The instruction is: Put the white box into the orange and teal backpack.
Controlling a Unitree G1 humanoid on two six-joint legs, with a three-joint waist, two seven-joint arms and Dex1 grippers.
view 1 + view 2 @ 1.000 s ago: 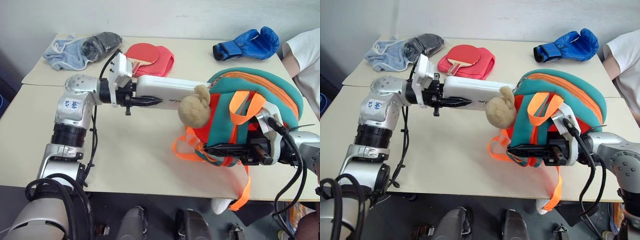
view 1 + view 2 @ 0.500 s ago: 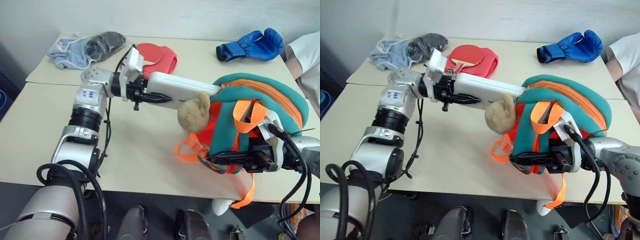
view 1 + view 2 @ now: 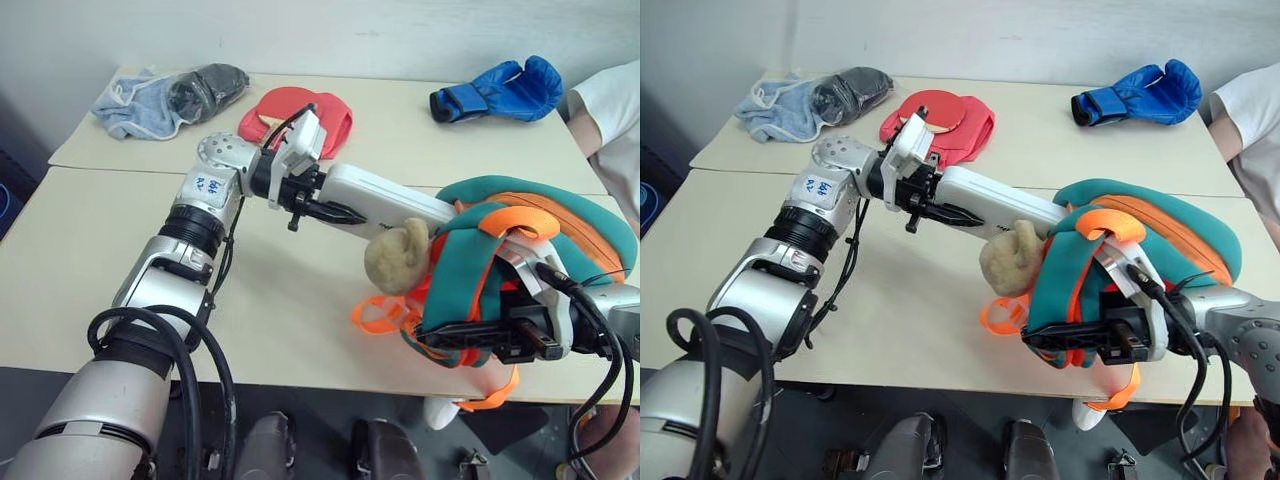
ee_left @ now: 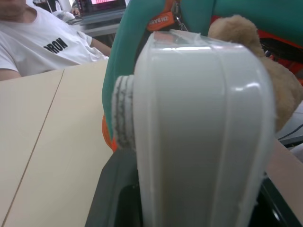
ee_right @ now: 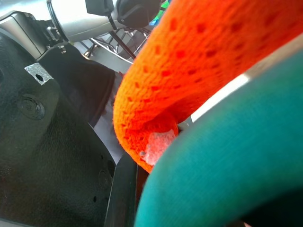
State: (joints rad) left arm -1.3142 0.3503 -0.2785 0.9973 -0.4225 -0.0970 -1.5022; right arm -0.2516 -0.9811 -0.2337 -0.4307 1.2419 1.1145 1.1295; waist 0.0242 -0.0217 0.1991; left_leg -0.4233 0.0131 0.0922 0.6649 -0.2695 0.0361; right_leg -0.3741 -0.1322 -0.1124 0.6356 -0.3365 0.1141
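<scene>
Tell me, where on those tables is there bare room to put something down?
The near beige table is bare along its left side, beside the left arm. The far table has a free strip between the red cloth with the paddle and the blue boxing glove. It is crowded on the right, around the orange and teal backpack, tan plush charm and long white plastic box.

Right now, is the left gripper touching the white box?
Touching. In the left eye view the left gripper is clamped on the near end of the white box, carrying it off the table; the left wrist view shows the box seated between the fingers.
</scene>
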